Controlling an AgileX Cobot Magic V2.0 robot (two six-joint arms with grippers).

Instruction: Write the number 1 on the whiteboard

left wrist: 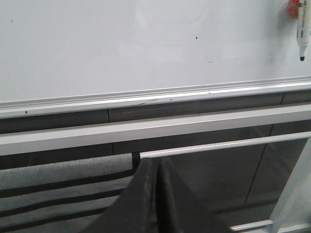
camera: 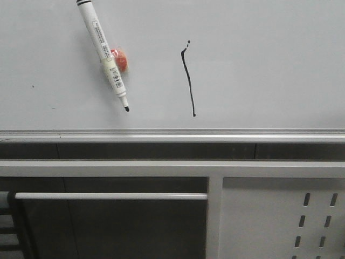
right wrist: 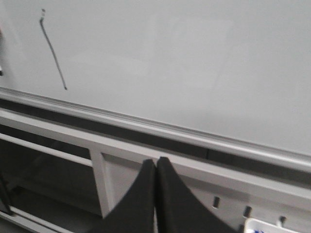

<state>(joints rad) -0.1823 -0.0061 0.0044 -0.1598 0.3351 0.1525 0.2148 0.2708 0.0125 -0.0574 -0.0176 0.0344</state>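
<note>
The whiteboard (camera: 269,65) fills the wall ahead, its silver edge running above a grey frame and a perforated panel (camera: 318,221) at lower right. On the board's left, a marker (camera: 103,54) hangs tilted, tip down, with something orange (camera: 121,59) behind it. Right of it, near the middle, stands the number 1 (camera: 188,81). The left gripper (left wrist: 160,167) and the right gripper (right wrist: 156,167) both have jaws pressed together, holding nothing.
</note>
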